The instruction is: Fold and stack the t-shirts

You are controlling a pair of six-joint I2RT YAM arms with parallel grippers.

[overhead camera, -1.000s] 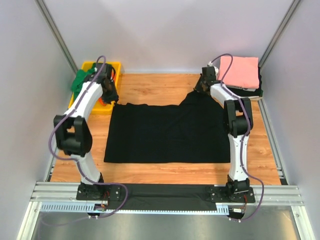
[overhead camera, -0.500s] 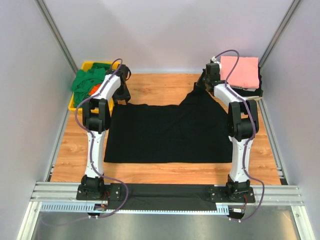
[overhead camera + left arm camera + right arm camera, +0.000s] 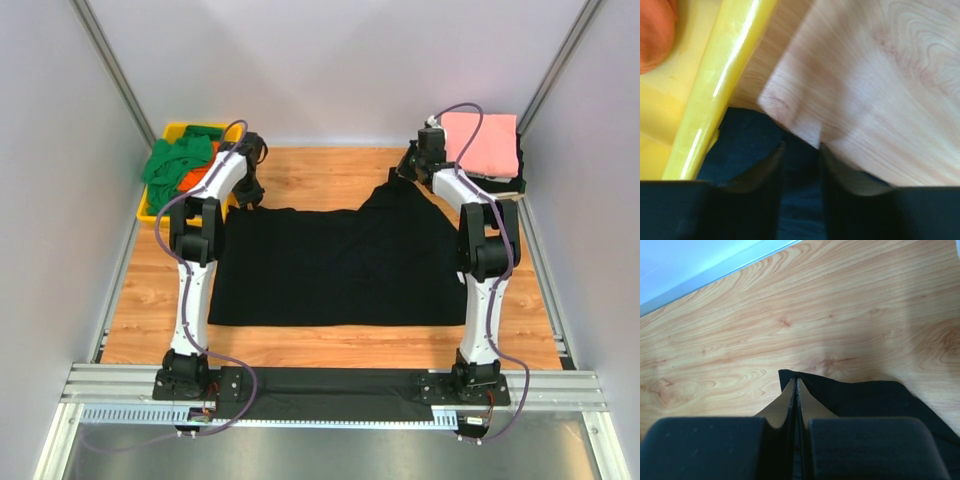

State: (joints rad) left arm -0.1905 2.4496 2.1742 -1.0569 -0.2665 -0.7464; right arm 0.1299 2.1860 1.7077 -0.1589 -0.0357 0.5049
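Wooden tabletop [image 3: 320,175] between grey walls, black t-shirt [image 3: 330,265] spread flat, right gripper [image 3: 795,385] pinched shut on one corner, cloth trailing behind its jaws, left gripper [image 3: 801,150] jaws apart astride another corner, yellow tray [image 3: 725,75] just left of them.

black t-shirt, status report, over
Right tool shut on far-right corner of black t-shirt. Left tool open, astride far-left corner, no grip yet. Yellow tray tight beside left tool.

A black t-shirt [image 3: 335,265] lies spread on the wooden table [image 3: 140,320] (its far-right corner drawn up to the right gripper [image 3: 404,175]), the left gripper [image 3: 244,198] at its far-left corner.
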